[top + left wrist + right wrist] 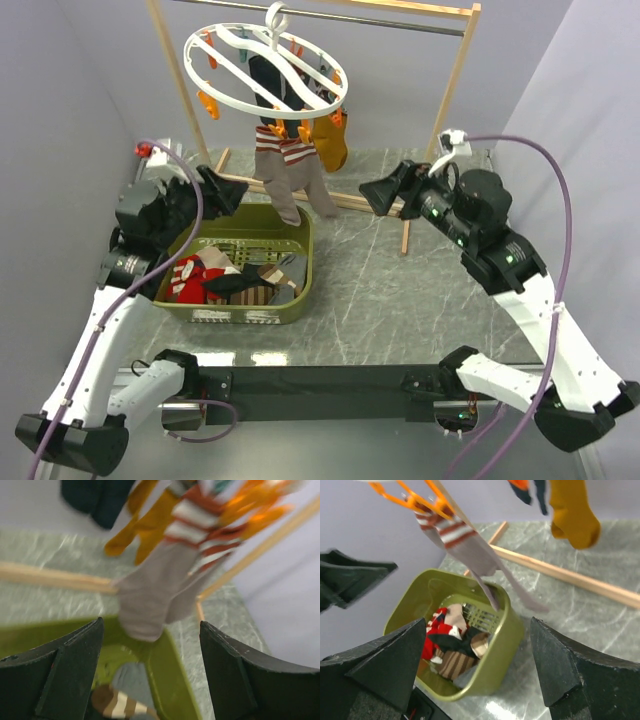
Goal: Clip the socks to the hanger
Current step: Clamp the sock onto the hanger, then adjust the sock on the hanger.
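Observation:
The taupe socks (288,172) with red and white striped cuffs hang from orange clips on the white oval hanger (265,62), their toes reaching the basket's far rim. They also show in the left wrist view (155,595) and the right wrist view (470,547). My left gripper (232,190) is open and empty, just left of the hanging socks; in its own view (150,675) the jaws stand wide apart. My right gripper (375,192) is open and empty, to the right of the socks; it also shows in its own view (477,670).
An olive green basket (290,300) with several loose socks sits below the left gripper. Mustard socks (333,140) and a dark navy sock (272,85) also hang on the hanger. The wooden rack frame (455,85) stands behind, with a foot bar (570,577) on the table.

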